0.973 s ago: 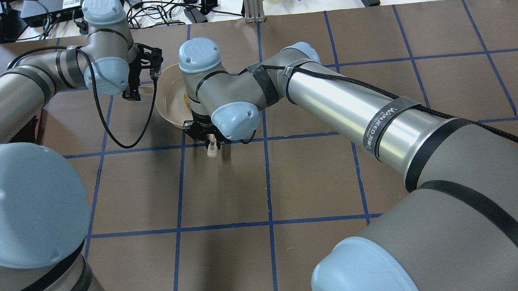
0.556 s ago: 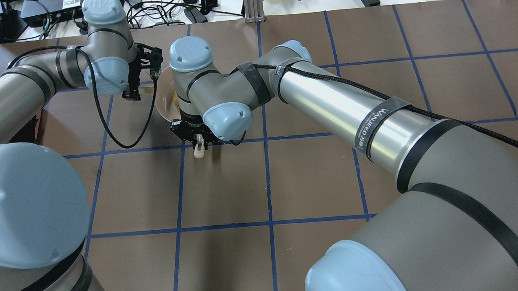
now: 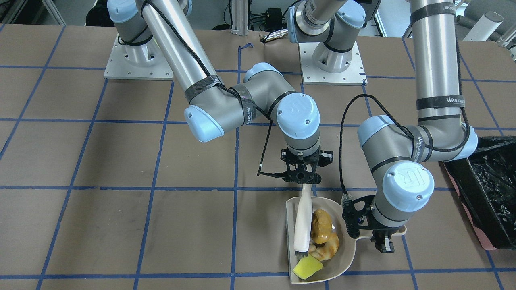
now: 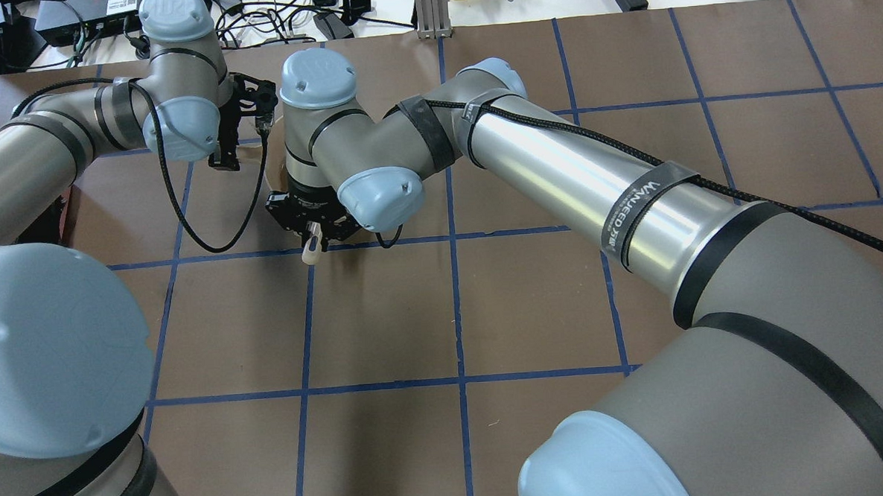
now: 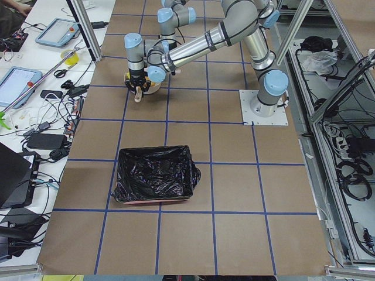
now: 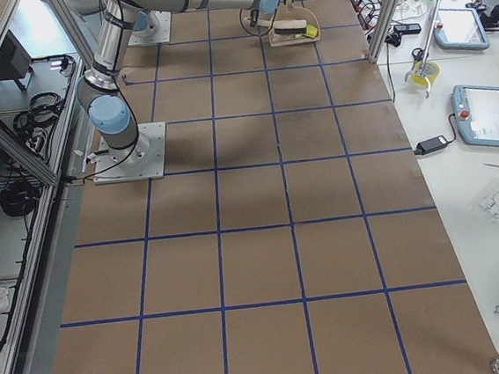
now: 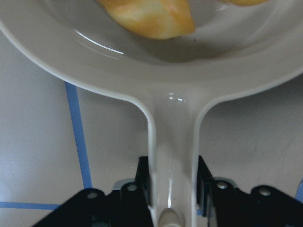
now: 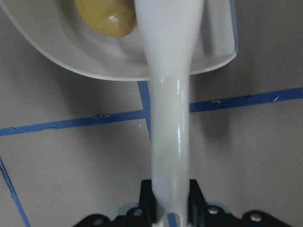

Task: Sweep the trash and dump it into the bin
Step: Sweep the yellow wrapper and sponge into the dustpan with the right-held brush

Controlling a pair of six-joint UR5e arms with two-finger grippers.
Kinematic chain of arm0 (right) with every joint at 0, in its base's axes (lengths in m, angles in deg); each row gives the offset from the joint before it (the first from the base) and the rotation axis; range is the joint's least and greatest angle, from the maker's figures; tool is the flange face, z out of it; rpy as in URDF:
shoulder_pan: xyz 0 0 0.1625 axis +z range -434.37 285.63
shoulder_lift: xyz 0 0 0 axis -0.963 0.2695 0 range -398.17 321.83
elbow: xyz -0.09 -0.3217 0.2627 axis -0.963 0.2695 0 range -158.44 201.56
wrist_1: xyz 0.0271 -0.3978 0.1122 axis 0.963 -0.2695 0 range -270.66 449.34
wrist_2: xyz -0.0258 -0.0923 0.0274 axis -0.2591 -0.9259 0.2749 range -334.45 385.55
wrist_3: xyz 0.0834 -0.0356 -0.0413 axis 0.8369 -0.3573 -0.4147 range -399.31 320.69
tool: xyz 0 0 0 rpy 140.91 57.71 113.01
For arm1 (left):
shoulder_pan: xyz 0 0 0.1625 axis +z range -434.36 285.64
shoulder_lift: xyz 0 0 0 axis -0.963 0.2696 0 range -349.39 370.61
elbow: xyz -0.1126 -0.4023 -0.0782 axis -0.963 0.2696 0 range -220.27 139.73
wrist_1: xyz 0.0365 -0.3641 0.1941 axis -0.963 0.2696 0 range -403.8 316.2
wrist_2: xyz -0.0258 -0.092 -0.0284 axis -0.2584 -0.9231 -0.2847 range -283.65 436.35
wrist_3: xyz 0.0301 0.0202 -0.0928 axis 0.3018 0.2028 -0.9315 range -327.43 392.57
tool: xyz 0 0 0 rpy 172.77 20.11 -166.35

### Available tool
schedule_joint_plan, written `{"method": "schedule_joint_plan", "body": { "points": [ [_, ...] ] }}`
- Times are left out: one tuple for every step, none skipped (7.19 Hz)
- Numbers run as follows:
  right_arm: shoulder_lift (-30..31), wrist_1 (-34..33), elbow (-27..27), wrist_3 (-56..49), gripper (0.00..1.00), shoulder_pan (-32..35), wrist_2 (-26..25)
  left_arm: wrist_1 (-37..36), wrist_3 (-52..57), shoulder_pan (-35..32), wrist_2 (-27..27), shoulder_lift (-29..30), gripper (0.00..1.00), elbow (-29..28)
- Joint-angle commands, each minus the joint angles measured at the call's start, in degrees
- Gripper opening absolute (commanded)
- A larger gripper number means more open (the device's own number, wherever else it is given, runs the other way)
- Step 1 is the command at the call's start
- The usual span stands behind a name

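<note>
The beige dustpan (image 3: 346, 257) is held above the table. In it are the golden-brown lump (image 3: 320, 224), the tan croissant piece (image 3: 328, 249) and the yellow sponge wedge (image 3: 307, 268). My left gripper (image 3: 383, 243) is shut on the dustpan's handle (image 7: 173, 151). My right gripper (image 3: 302, 179) is shut on a white brush handle (image 3: 303, 223) that lies across the pan, its dark bristles beside the sponge. The lump (image 8: 106, 16) shows by the brush handle (image 8: 168, 94) in the right wrist view. The black-lined pink bin (image 3: 479, 189) stands apart, on my left side.
The bin (image 5: 153, 181) sits about two grid squares from the dustpan along the table. Cables, boxes and tablets lie on the white bench past the table's far edge (image 4: 327, 14). Both arm bases (image 3: 137, 60) stand at the table's back.
My right arm has moved left in the overhead view, carrying the brush across the dustpan and covering it. My left arm and the dustpan have stayed in place.
</note>
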Motion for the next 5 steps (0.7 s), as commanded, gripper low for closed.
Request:
{"method": "schedule_joint_plan", "body": {
  "points": [
    [0.2, 4.4, -0.4, 0.1, 0.00, -0.2, -4.5, 0.0, -0.2, 0.1, -0.4, 0.0, 0.17, 0.0],
    [1.1, 10.1, -0.4, 0.0, 0.00, -0.3, -6.4, 0.0, -0.2, 0.1, -0.5, 0.0, 0.18, 0.1],
    [2.8, 14.9, -0.6, -0.2, 0.00, -1.2, -9.0, 0.0, -0.2, 0.1, -0.5, 0.0, 0.18, 0.1],
    [4.9, 18.7, -0.8, -3.3, 0.00, -3.4, -10.5, 0.0, 0.2, 0.2, -0.4, -0.1, 0.16, 0.0],
    [6.2, 21.6, -0.9, -4.7, 0.00, -6.8, -11.8, 0.0, 0.2, 0.2, -0.5, -0.2, 0.11, 0.0]
  ]
}}
